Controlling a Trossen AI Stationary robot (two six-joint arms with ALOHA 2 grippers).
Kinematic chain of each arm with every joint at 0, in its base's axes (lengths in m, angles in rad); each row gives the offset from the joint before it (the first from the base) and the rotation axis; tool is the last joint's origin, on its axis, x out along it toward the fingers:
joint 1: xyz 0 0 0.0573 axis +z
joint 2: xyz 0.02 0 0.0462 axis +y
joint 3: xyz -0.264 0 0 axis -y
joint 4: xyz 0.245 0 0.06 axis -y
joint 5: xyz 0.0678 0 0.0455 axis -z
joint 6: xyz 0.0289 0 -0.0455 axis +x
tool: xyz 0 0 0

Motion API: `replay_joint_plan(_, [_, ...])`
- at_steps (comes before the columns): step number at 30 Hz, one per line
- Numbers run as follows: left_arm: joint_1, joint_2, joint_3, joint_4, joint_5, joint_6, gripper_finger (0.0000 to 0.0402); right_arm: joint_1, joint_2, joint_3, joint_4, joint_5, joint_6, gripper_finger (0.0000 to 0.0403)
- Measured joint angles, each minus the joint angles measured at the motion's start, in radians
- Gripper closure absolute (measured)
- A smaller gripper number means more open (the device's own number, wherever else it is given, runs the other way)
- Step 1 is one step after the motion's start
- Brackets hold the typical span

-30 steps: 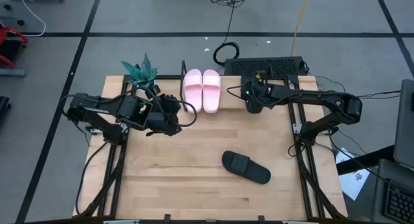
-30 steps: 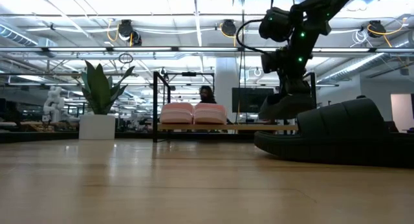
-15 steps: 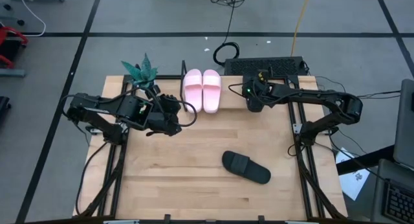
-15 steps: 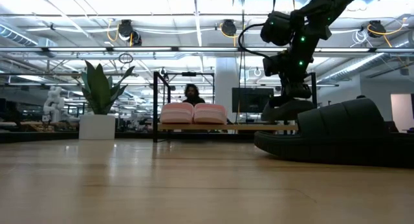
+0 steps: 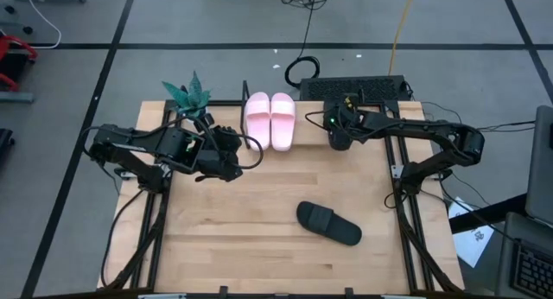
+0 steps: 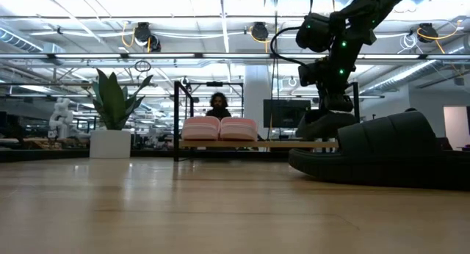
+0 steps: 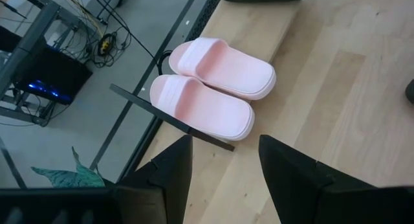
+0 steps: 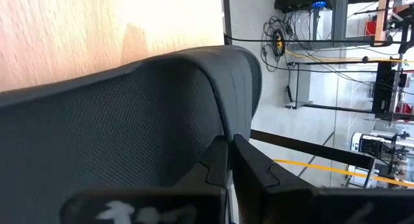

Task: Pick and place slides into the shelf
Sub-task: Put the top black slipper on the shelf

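Two light pink slides [image 5: 270,119] sit side by side, soles down, on the left part of the shelf [image 6: 264,144], also seen in the left wrist view [image 7: 213,88]. One black slide [image 5: 328,222] lies sole down on the table toward its near right, looming large in the low view [image 6: 389,155]. My right gripper [image 5: 339,140] is over the shelf's right part, shut on the other black slide [image 6: 319,125]. My left gripper [image 5: 244,157] waits open at the table's left, just short of the pink slides. My right gripper [image 8: 229,153] pinches the black slide by the edge of its wide strap [image 8: 213,88]. The fingers come from above, pointing down. The slide hangs below them, low over the shelf board [image 6: 308,143]; whether its sole touches the board I cannot tell.
A potted plant [image 5: 188,96] stands at the table's far left corner by the shelf's black end frame [image 5: 245,100]. A dark flat unit [image 5: 354,89] lies beyond the far edge. Bare tabletop [image 5: 242,221] spreads across the near left. A person [image 6: 217,103] shows far behind the shelf.
My right gripper has sunk a little toward the shelf board, carrying the black slide down with it. The left arm and the other slides have stayed put.
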Motion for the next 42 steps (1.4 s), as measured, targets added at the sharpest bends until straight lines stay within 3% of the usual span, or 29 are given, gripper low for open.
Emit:
replay_joint_plan(21, [0.000, 0.000, 0.000, 0.007, 0.009, 0.000, 0.0220, -0.024, -0.001, -0.066, 0.013, -0.049, 0.039, 0.0398])
replay_joint_plan(31, [0.000, 0.000, 0.000, 0.007, 0.009, 0.001, 0.0220, -0.024, 0.000, -0.075, 0.019, -0.052, 0.029, 0.0342])
replay_joint_plan(42, [-0.001, 0.000, 0.000, 0.007, 0.009, 0.001, 0.0220, -0.017, 0.001, -0.077, 0.016, -0.050, 0.030, 0.0253])
